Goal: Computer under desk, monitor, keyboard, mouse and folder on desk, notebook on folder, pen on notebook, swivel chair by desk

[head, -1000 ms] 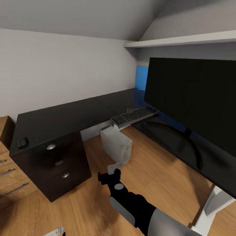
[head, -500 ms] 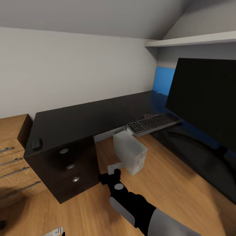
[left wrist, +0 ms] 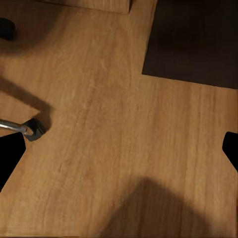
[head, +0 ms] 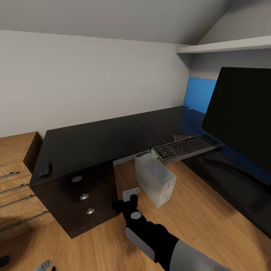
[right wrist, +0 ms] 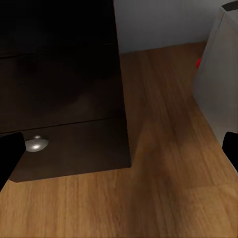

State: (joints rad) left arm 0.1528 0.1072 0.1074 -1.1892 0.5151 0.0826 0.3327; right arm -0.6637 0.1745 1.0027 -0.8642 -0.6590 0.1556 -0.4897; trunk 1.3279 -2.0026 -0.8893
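Observation:
The black L-shaped desk [head: 94,139] runs along the wall, with a blue back panel [head: 199,94]. The wide black monitor [head: 244,113] stands on its right wing. In front of it the keyboard [head: 186,147] lies on the inner edge, partly overhanging. A thin grey piece, maybe the notebook [head: 181,137], shows behind it. The mouse [head: 45,169] sits on the desk's left end. The light grey computer [head: 155,178] [right wrist: 218,89] stands on the floor by the desk. My right gripper [head: 128,198] [right wrist: 119,153] hangs open before the drawers [head: 82,195] [right wrist: 59,99]. My left gripper [left wrist: 119,151] is open over bare floor.
A light wooden dresser [head: 15,169] stands left of the desk. A chrome leg with a castor [left wrist: 29,129], like a swivel chair's base, lies on the wooden floor [head: 195,218] close to my left gripper. A white shelf [head: 226,46] hangs above the monitor.
The whole head picture has shifted right, so the camera has swung left: more dresser shows, less monitor. My right arm keeps the same place in the picture.

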